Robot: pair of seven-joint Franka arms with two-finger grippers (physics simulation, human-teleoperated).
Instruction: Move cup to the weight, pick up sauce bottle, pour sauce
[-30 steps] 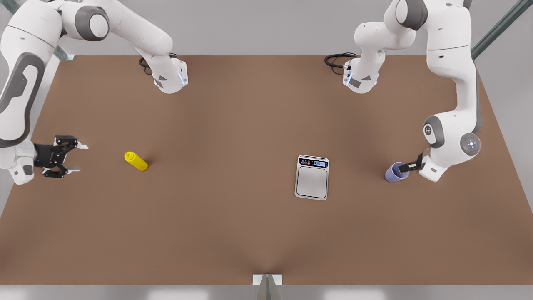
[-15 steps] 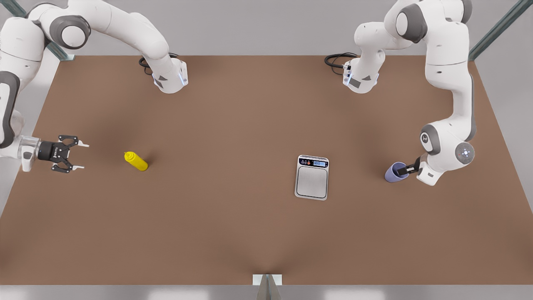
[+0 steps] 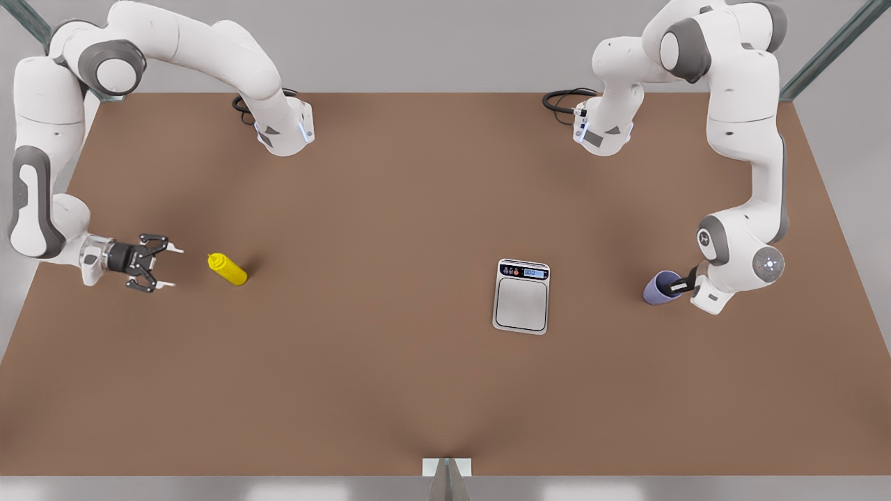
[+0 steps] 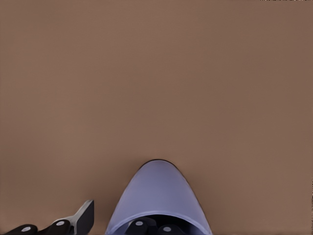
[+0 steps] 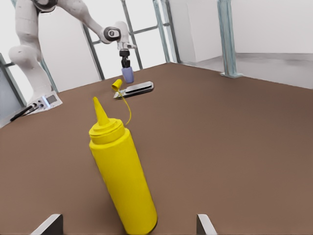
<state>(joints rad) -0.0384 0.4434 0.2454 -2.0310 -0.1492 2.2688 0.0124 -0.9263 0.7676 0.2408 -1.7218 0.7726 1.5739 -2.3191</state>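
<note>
A: Where is our small lavender cup (image 3: 662, 287)?
B: On the brown tabletop (image 3: 390, 390), well to the front view's right of the silver-grey scale (image 3: 521, 297). Our left gripper (image 3: 681, 284) has one finger inside the rim, one outside; grip uncertain.
A: And the yellow squeeze bottle (image 3: 227, 269)?
B: Upright, between our right gripper (image 3: 170, 267)'s wide-open, empty fingers' line. We're nearer it than a second ago.

Brown tabletop (image 3: 390, 390) spans the workspace; black cables (image 3: 560, 104) coiled at its far edge; grey metal frame struts (image 5: 227, 39) stand beyond the table; pale walls behind.
</note>
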